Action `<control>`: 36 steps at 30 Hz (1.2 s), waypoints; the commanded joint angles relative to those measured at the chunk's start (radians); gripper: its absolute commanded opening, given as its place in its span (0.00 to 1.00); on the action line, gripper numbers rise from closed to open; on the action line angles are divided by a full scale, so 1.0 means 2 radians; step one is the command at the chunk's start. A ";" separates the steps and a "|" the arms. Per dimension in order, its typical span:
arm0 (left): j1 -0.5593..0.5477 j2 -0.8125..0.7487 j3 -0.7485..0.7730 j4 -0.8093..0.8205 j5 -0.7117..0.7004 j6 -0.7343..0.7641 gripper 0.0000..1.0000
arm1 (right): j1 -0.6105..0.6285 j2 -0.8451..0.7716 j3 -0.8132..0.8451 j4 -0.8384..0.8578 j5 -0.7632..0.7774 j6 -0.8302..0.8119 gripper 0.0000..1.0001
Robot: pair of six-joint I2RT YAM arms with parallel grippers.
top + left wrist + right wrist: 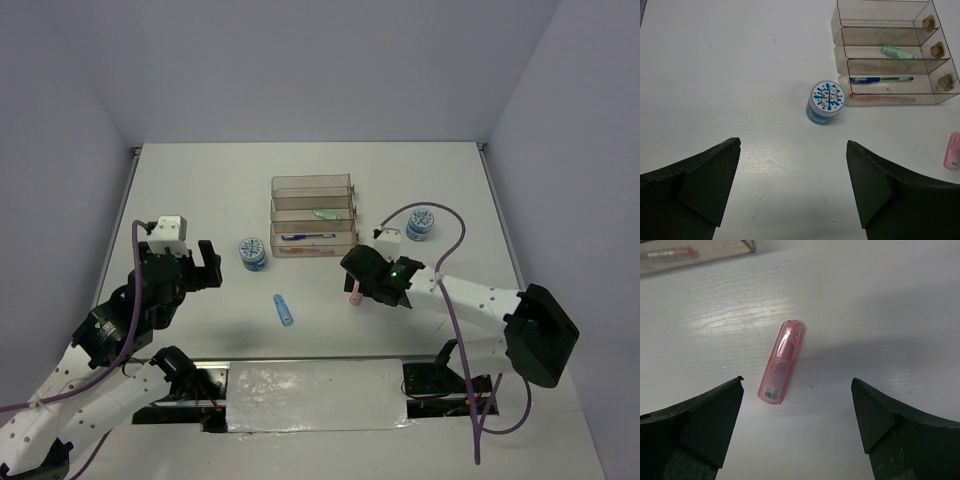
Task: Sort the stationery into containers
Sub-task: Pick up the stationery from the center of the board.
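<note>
The containers (313, 186) stand as a clear stepped rack at the table's middle. A green stick (325, 213) lies in the middle tray, a blue pen (308, 237) in the tray below it, and a red pen (305, 251) along the rack's front. My right gripper (352, 278) is open just above the table; a pink stick (781, 361) lies flat ahead of its fingertips (735, 385), nearer the left one, untouched. My left gripper (792, 145) is open and empty, short of a blue-white jar (826, 101). A blue stick (284, 309) lies between the arms.
Another blue-white jar (421, 222) sits right of the rack, next to the right arm's purple cable (452, 225). The arm bases and a silver strip (315, 395) line the near edge. Grey walls enclose the table on the far, left and right sides.
</note>
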 commanded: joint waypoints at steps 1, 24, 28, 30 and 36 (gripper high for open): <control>0.002 -0.005 -0.001 0.011 -0.005 0.001 0.99 | 0.010 0.043 0.006 0.034 0.014 0.053 0.95; 0.002 -0.007 -0.002 0.017 0.008 0.007 0.99 | 0.067 0.055 0.022 0.190 -0.127 -0.252 0.00; 0.002 -0.004 -0.002 0.014 0.003 0.004 0.99 | 0.059 0.018 0.056 0.221 -0.185 -0.428 0.00; 0.002 -0.007 -0.002 0.014 0.000 0.003 0.99 | 0.029 0.032 0.091 0.225 -0.223 -0.531 0.00; 0.002 -0.019 -0.004 0.014 -0.002 0.002 0.99 | -0.061 0.183 0.279 0.103 -0.250 -0.777 0.00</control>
